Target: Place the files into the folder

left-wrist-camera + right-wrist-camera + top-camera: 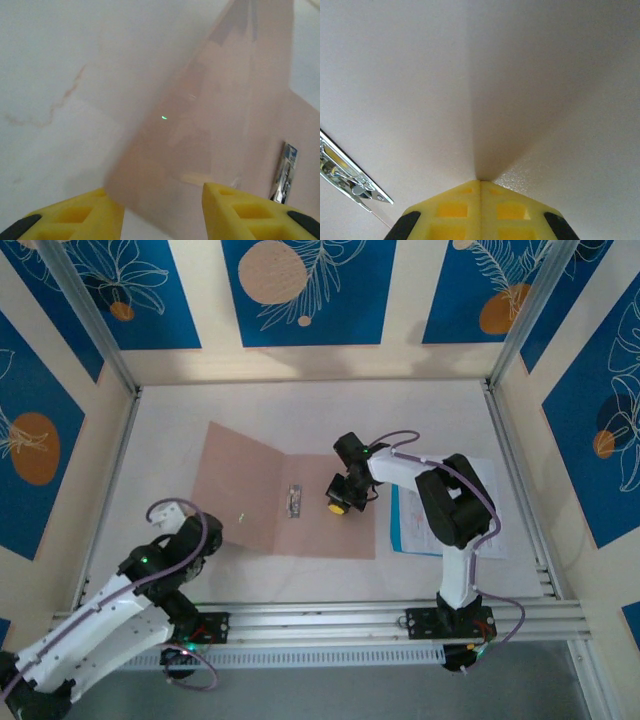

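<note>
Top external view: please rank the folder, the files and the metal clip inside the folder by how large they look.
1. folder, lying open: clearly the largest.
2. files, partly hidden under the right arm, so their full extent is unsure.
3. metal clip: by far the smallest.

My left arm (pixel 105 600) lies low, folded from its base on the near rail out to the near-left corner and back up and to the right, with the elbow bent and the wrist tipped downward. In the left wrist view, my left gripper (pixel 157 195) has its yellow fingers (pixel 75 215) standing well apart. My right arm (pixel 455 505) rises from its base, folds at the elbow and reaches leftward toward the middle. My right gripper (pixel 339 503) points down there. In the right wrist view its two yellow fingers (pixel 452 207) are pressed flat together along a single seam.
</note>
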Controlling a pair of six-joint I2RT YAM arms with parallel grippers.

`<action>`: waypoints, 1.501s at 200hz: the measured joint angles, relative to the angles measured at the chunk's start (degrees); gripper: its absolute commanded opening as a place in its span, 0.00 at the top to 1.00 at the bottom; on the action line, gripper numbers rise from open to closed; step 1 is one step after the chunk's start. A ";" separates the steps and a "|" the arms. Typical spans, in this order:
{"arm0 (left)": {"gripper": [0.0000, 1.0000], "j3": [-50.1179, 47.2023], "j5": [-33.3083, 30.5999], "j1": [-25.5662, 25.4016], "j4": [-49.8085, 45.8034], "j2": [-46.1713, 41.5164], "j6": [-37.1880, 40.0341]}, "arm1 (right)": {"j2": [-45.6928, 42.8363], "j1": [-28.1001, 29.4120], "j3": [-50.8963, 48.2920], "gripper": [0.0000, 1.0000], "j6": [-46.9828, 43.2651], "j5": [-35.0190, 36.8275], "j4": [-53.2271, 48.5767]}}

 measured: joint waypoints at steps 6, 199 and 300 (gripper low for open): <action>0.51 -0.04 2.19 2.16 -0.52 -0.79 -0.68 | 0.09 0.00 0.24 0.93 -0.26 0.02 -0.24; 0.57 25.88 30.82 -6.62 16.70 54.25 23.71 | -23.91 -13.00 -15.13 0.65 -11.34 3.80 -9.88; 0.58 29.88 27.15 -12.50 19.98 67.91 23.69 | -23.50 -12.96 -20.37 0.56 -11.19 6.10 -10.60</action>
